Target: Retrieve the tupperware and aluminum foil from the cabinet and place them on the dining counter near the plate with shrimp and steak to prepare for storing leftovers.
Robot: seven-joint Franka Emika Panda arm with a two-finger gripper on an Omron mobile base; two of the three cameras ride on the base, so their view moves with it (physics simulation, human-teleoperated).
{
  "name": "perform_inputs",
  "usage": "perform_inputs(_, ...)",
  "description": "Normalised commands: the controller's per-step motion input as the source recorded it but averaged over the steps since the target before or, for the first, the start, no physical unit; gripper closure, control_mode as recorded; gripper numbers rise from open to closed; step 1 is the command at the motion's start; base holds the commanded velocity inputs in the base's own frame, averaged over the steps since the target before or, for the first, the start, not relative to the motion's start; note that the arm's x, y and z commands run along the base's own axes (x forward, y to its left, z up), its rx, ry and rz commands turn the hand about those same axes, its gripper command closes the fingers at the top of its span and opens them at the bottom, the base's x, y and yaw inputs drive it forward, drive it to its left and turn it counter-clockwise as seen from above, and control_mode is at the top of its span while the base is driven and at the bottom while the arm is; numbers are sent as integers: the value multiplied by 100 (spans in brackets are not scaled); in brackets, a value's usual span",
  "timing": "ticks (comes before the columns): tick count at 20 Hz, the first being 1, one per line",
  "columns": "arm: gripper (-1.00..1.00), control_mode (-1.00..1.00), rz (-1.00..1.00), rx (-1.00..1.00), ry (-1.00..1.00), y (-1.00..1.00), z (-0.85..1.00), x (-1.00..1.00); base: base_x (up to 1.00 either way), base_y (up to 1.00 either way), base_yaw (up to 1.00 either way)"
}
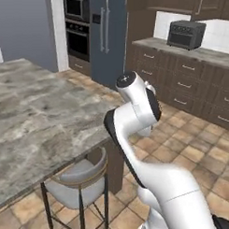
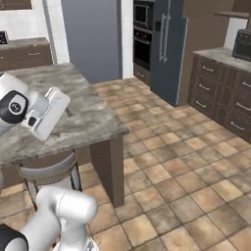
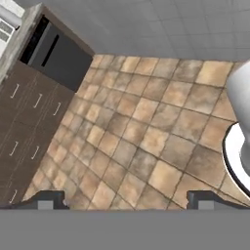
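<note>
Tool (image 3: 125,199) released, fingers wide apart and empty, above tiled floor (image 3: 141,141); marbled dining table (image 1: 37,113) at left.

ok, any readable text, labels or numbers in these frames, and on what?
None readable.
Black countertop oven on the narrow marbled counter: front shows no legible marks.
Dark built-in wall ovens: control panel too blurred to read.
Grey-blue tall fridge: small dark door panel, no characters resolvable.
Grey-brown marbled stone island top: no text.

Arm (image 1: 134,131) folded upright, elbow bent; jaws spread wide, nothing between them.
</note>
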Motion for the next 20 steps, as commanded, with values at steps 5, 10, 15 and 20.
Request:
perform_inputs(5,-100,100,0,0,0,0,0,0,39,-32,-67)
perform_inputs(10,-100,100,0,0,0,0,0,0,93,-23,-43)
perform_inputs(15,-100,100,0,0,0,0,0,0,100,-21,-27)
perform_inputs(20,-100,100,0,0,0,0,0,0,100,-2,-10)
